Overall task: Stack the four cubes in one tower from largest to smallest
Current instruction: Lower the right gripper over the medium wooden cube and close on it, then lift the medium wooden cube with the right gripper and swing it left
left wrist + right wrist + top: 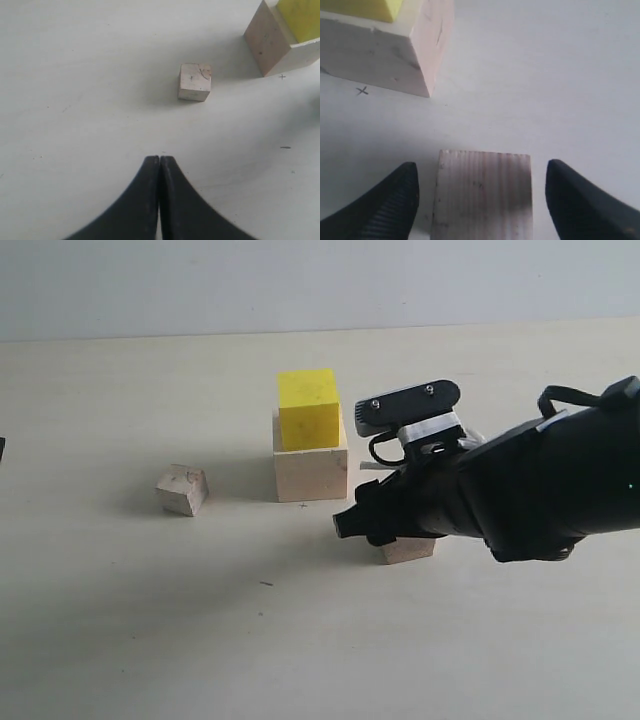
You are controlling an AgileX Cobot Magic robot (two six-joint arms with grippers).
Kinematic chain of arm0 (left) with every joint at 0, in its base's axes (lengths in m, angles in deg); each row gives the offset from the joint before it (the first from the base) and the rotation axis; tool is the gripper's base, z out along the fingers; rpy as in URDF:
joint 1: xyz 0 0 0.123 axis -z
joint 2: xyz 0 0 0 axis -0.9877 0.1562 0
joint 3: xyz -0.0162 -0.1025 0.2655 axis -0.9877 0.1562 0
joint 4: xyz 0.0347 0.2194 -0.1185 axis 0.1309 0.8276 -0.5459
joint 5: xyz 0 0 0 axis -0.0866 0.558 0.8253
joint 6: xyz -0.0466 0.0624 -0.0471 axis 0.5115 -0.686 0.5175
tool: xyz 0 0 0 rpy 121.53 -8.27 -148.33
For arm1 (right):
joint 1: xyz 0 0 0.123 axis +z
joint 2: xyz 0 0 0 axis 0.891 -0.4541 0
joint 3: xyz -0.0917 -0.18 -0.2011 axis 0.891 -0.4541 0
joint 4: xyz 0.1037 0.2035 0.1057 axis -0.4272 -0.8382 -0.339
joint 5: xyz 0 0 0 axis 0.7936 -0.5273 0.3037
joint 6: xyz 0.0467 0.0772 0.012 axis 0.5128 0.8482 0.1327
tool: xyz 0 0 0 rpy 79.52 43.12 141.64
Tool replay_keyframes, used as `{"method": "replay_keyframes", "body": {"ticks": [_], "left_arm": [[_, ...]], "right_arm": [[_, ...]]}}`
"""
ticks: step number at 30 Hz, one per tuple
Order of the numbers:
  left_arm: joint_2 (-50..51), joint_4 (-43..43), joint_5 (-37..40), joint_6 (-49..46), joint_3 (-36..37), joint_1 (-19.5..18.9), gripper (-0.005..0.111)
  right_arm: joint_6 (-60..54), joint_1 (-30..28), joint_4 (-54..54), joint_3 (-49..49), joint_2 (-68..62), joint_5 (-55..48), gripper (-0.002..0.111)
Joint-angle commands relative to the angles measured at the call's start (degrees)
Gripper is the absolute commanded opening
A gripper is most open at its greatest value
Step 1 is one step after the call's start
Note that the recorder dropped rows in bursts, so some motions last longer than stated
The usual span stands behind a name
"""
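Note:
The bright yellow cube sits on the large pale wooden cube at the table's middle; both show in the right wrist view, the large cube and the yellow cube. The brownish wooden cube lies on the table between the fingers of my open right gripper, with a gap on each side; in the exterior view only its lower corner shows under the arm. The smallest pale cube lies alone to the left, also in the left wrist view. My left gripper is shut and empty.
The pale tabletop stretches around the cubes. A small pencilled cross marks the table by the large cube's corner. A dark edge shows at the far left.

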Motion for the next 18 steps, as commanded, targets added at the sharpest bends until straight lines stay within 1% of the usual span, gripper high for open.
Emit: {"method": "replay_keyframes", "body": {"ticks": [1,6,9,15,18], "left_arm": [[-0.2,-0.5,0.1,0.5,0.2,-0.2,0.003],[-0.2,-0.5,0.2,0.5,0.2,-0.2,0.003],[-0.2,-0.5,0.2,0.5,0.2,-0.2,0.003],[-0.2,-0.5,0.2,0.3,0.2,-0.2,0.003],[-0.2,-0.5,0.4,0.3,0.2,-0.2,0.003]], "right_arm": [[1.6,0.0,0.4,0.3,-1.6,-0.8,0.068],[1.6,0.0,0.4,0.3,-1.9,-0.4,0.067],[1.6,0.0,0.4,0.3,-1.9,-0.4,0.063],[1.6,0.0,0.4,0.3,-1.9,0.9,0.042],[1.6,0.0,0.4,0.3,-1.9,2.9,0.026]]}}
